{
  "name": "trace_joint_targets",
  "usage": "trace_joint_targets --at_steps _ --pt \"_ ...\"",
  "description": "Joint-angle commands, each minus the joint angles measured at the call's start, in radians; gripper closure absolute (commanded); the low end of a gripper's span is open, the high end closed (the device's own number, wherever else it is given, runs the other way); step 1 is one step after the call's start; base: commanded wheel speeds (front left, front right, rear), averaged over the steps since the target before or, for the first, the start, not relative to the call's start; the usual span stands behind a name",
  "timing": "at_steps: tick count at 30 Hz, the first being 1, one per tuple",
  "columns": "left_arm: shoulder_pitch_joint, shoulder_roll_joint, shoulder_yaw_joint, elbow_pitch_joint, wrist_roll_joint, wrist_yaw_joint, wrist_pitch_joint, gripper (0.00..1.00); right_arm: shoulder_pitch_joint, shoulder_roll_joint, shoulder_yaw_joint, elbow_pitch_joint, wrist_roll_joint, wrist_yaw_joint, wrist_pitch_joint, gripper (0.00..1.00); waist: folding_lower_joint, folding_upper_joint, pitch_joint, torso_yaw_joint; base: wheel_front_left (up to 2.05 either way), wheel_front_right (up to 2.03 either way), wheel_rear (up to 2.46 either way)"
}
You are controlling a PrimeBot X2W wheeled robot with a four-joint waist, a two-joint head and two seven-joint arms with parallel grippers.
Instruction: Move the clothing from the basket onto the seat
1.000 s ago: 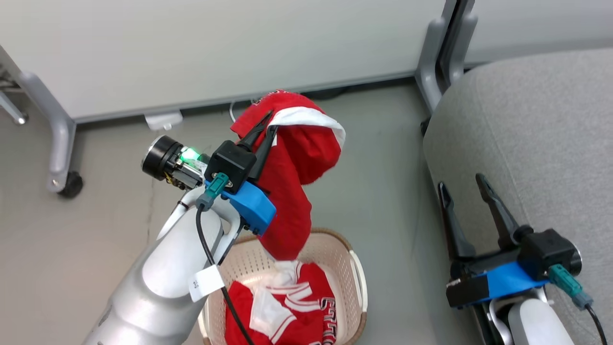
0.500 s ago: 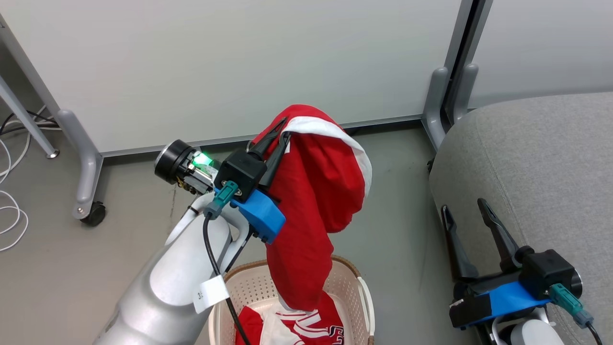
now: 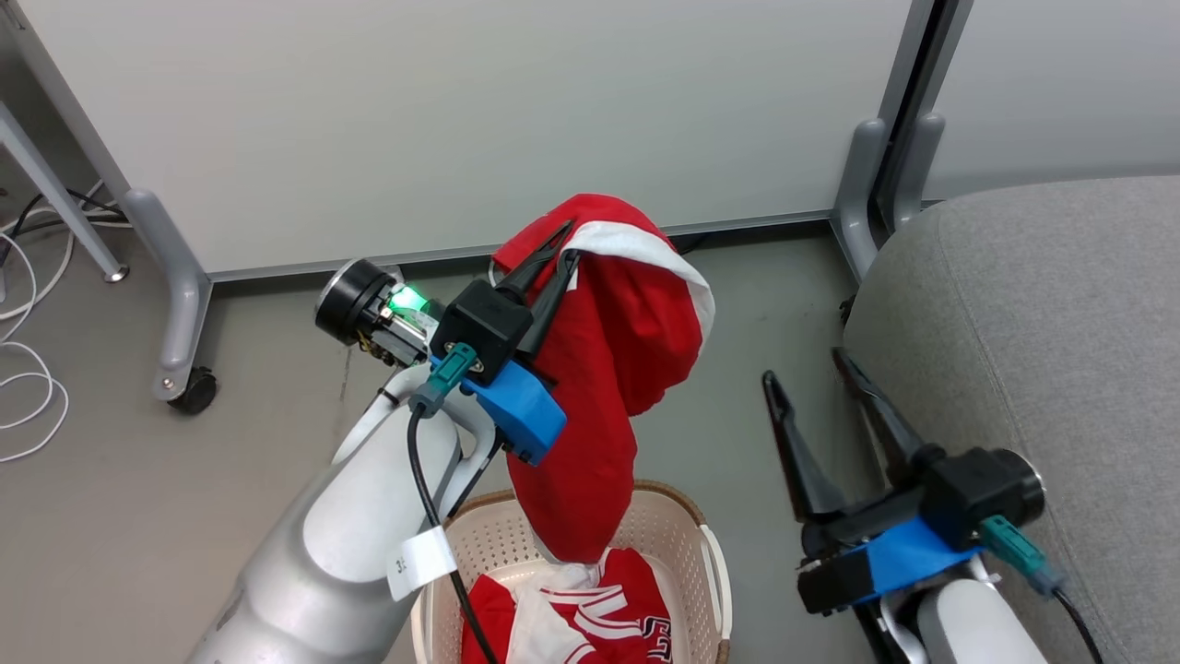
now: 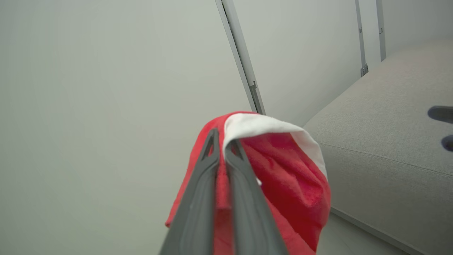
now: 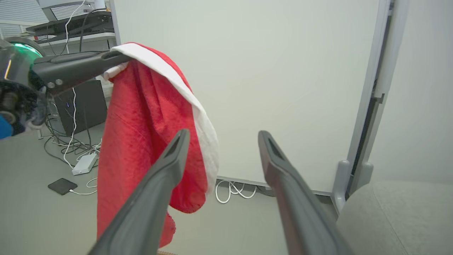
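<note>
Against a white partition, the left tool pinches the plain red garment mid-frame, tail dangling into the basket at bottom, with a grab by the right tool likely next, the right tool spread wide and empty.

left claw: raised, pinched closed | right claw: low, spread wide

red garment white-edged; jersey seemingly white-striped
</note>
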Motion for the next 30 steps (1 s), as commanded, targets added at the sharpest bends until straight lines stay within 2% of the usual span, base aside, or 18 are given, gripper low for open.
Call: trace_joint_targets --at_steps 1,11,17,27,28,29,30 --pt "-0.019 -0.003 0.0 -0.002 0.005 -0.003 -0.005 1.0 -0.018 -0.002 0.015 0.005 -0.001 0.0 -0.004 0.0 0.0 0.0 0.004 0.004 0.0 0.0 0.0" --pt "-0.055 -0.042 -0.032 -0.012 -0.003 -0.008 -0.004 1.0 -0.167 -0.003 0.2 0.077 0.023 0.0 -0.004 0.0 0.0 0.0 0.043 0.048 0.0 0.0 0.0" --pt "-0.082 -0.06 -0.057 -0.022 -0.011 -0.01 -0.004 1.0 -0.264 -0.003 0.225 0.174 0.011 0.0 -0.004 0.0 0.0 0.0 0.068 0.079 0.0 0.0 0.0" --pt "-0.109 -0.07 -0.095 -0.051 -0.029 -0.008 -0.004 1.0 -0.389 -0.002 0.267 0.411 0.035 0.0 -0.004 0.0 0.0 0.0 0.09 0.109 0.0 0.0 0.0" --pt "-0.109 -0.071 -0.097 -0.055 -0.032 -0.008 -0.004 1.0 -0.395 -0.003 0.274 0.432 0.048 0.0 -0.004 0.6 0.0 0.0 0.09 0.11 0.0 0.0 0.0" --pt "-0.107 -0.071 -0.1 -0.058 -0.035 -0.007 -0.004 1.0 -0.405 -0.003 0.278 0.446 0.058 0.0 -0.004 1.0 0.0 0.0 0.089 0.109 0.0 0.0 0.0" --pt "-0.105 -0.071 -0.102 -0.061 -0.037 -0.006 -0.004 1.0 -0.413 -0.003 0.282 0.455 0.068 0.0 -0.004 1.0 0.0 0.0 0.088 0.109 0.0 0.0 0.0"
